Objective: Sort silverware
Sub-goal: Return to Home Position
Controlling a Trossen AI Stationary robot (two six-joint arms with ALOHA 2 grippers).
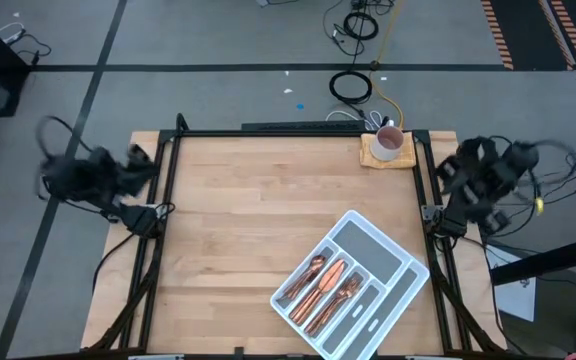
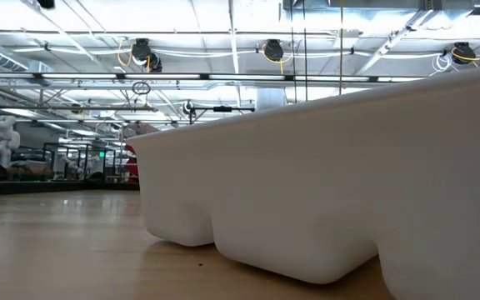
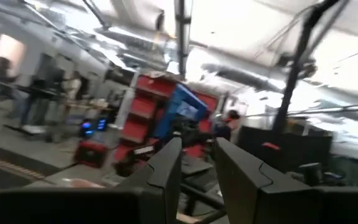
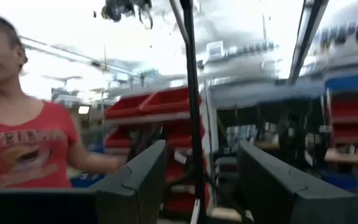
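The copper silverware (image 1: 326,285) lies in the long compartments of the grey-white tray (image 1: 373,240), which rests slantwise on the table's near right part. In the low view only the tray's white wall (image 2: 323,183) shows, close up, and the silverware is hidden. My left gripper (image 3: 197,142) is pulled back beyond the table's left edge (image 1: 133,165), open with a narrow gap and pointing into the room. My right gripper (image 4: 201,144) is beyond the table's right edge (image 1: 458,170), about half open, with nothing between its fingers.
A white mug (image 1: 388,140) stands on a small wooden mat (image 1: 386,155) at the table's far right corner. Bare wooden table top (image 1: 248,210) spreads left of and beyond the tray. A person in a red shirt (image 4: 23,149) stands in the room beyond the right arm.
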